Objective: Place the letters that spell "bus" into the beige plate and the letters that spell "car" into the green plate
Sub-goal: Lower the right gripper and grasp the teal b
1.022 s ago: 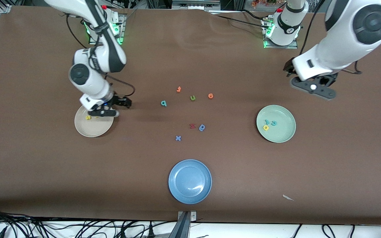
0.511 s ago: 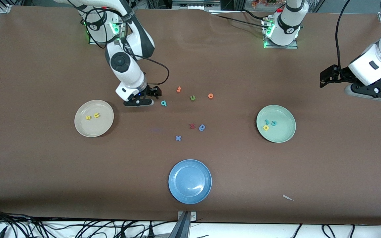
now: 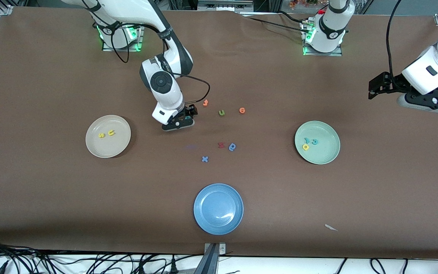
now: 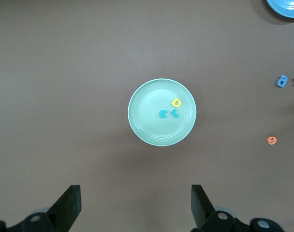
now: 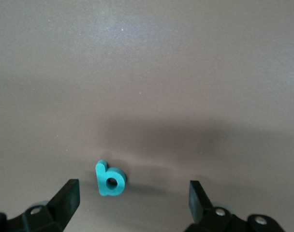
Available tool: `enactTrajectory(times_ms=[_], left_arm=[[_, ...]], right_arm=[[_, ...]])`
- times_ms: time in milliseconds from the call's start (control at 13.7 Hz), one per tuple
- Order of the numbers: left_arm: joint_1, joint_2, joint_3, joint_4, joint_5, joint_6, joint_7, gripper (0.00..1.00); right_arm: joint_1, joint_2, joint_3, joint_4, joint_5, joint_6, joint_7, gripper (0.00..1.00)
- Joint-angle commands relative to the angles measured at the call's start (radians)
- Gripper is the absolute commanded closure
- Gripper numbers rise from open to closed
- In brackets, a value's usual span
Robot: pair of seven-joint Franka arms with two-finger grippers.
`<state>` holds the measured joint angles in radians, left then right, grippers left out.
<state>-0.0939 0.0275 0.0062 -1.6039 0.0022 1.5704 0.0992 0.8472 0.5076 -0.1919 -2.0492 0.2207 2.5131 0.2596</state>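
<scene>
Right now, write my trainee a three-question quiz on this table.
1. True or false: the green plate already holds all three letters of "car".
2. Which letter is the right gripper over? A) orange "e" B) teal "b" C) blue "x"
3. Fill in: the beige plate holds a yellow "s" and a yellow ____.

Key
1. True: teal "c", yellow "a", teal "r".
2. B: the teal "b" lies on the table, fingers open, not yet gripped.
3. "u".

The left gripper waits open.
</scene>
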Motion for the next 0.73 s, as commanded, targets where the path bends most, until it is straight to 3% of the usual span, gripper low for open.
enactTrajectory(times_ms=[0,219,657], left_arm=[[-0.010,-0.024,0.001,0.007,0.016,-0.050,-0.006,0.00],[-0.015,-0.024,-0.017,0.021,0.018,-0.069,-0.006,0.00],[-0.012,-0.021,-0.005,0.053,0.021,-0.073,-0.004,0.00]], right_arm=[[0.024,0.014,-0.003,0.018,-0.011,-0.007,-0.014,0.00],[0.036,0.035,-0.003,0.018,-0.009,-0.005,-0.013,0.05],[0.038,0.046,-0.003,0.024,-0.007,-0.005,-0.008,0.33]])
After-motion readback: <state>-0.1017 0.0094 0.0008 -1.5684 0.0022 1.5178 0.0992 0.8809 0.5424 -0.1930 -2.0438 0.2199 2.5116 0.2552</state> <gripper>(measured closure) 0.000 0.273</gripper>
